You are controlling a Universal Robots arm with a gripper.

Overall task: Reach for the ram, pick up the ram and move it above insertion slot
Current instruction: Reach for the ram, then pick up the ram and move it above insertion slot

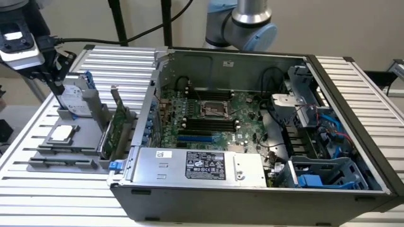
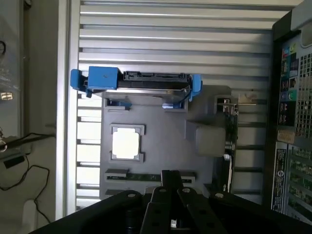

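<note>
The black two-finger gripper [image 1: 58,89] hangs well above the flat grey parts tray [image 2: 165,151]. Its fingers look pressed together with nothing between them. The long, thin green ram stick [image 2: 141,177] lies seated in the tray's front holder. In the exterior view it is at about 6 o'clock from the gripper, with its long axis running 9 to 3. In the wrist view the fingertips line up near its mid-length.
</note>
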